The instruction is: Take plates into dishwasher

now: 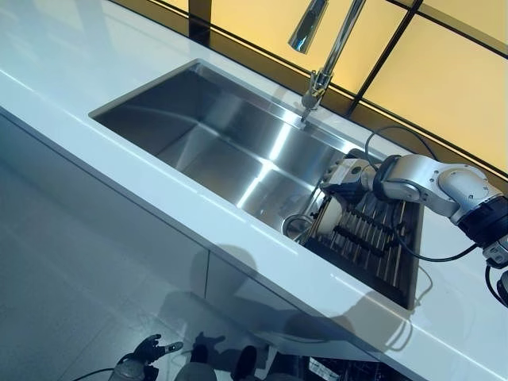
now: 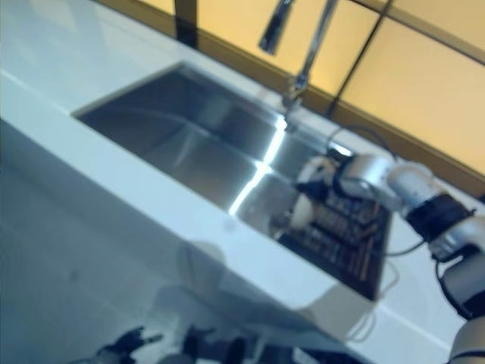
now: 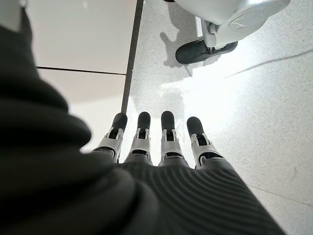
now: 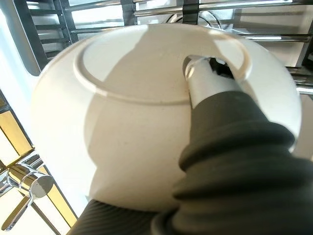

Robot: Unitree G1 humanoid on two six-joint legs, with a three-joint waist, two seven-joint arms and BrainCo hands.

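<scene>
A white plate [image 4: 132,127] is held in my right hand [image 1: 350,178] over the dark slatted drying rack [image 1: 378,243] at the right end of the sink. In the right wrist view the plate's underside with its round foot ring fills the picture, and my thumb [image 4: 208,84] presses on it. From the head views the plate [image 1: 329,213] shows edge-on, tilted, just below the hand. My left hand [image 3: 168,142] hangs low over the floor with straight fingers and holds nothing; it also shows as the left hand [image 1: 148,350] below the counter front.
The steel sink basin [image 1: 198,131] lies bare to the left of the rack, with a tall chrome faucet [image 1: 318,82] behind it. A white counter [image 1: 119,163] runs along the sink's near side. Grey cabinet fronts [image 1: 95,238] drop to the floor.
</scene>
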